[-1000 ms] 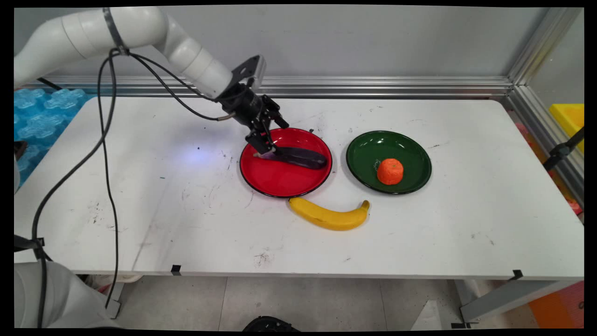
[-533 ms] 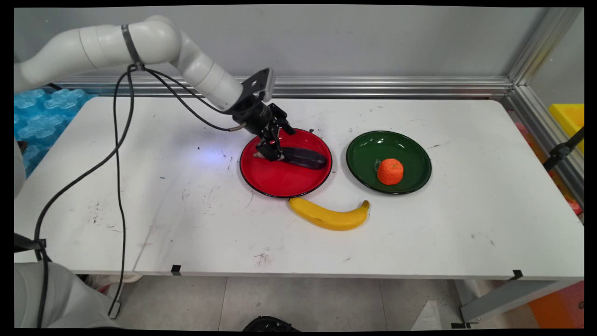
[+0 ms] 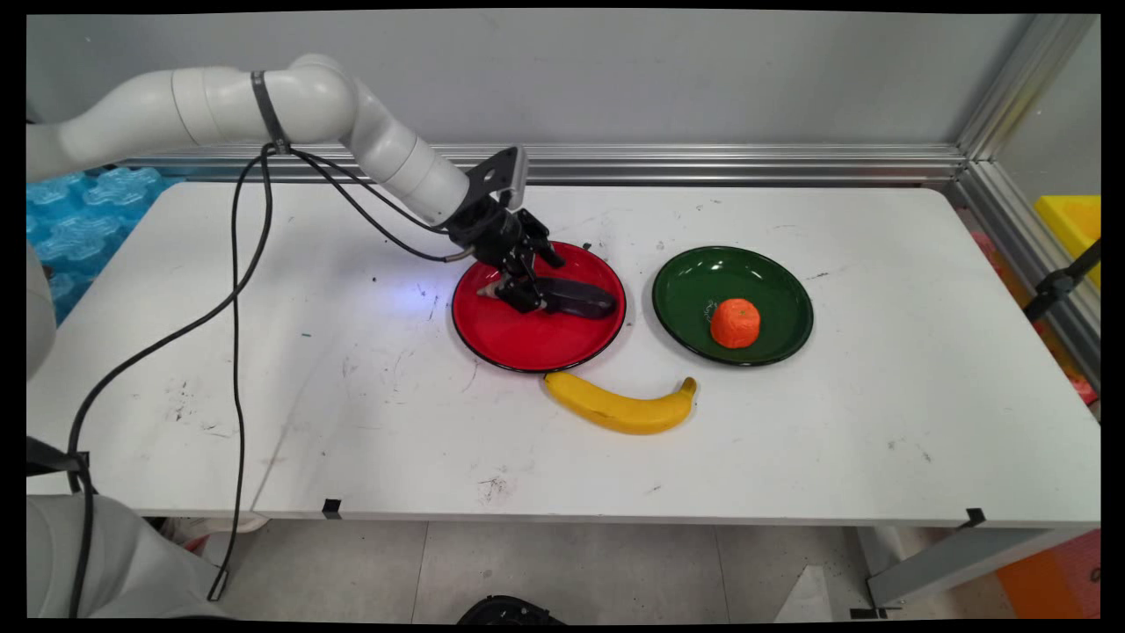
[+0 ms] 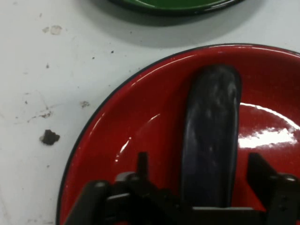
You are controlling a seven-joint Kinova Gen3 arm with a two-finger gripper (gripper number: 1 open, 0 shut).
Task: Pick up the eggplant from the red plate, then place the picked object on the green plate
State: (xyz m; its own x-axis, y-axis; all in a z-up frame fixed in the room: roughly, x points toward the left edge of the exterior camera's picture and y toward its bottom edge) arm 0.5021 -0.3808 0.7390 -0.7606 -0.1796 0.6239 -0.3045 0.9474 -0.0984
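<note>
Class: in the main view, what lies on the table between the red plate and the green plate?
Nothing: between the red plate and the green plate the white table is bare, as the main view shows.

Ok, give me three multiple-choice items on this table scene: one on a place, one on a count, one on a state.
1. Where does the banana lie?
A. on the green plate
B. on the table, just in front of the red plate
C. in the gripper

2. How many plates stand on the table?
A. one
B. two
C. three

3. How do the gripper's fingers stand at the eggplant?
A. apart, one on each side of it
B. shut, high above it
C. shut on the orange

Answers:
1 B: it rests on the bare table beside the red plate.
2 B: the red one and the green plate only.
3 A: the hand view shows the gripper straddling the eggplant, with gaps.
</note>
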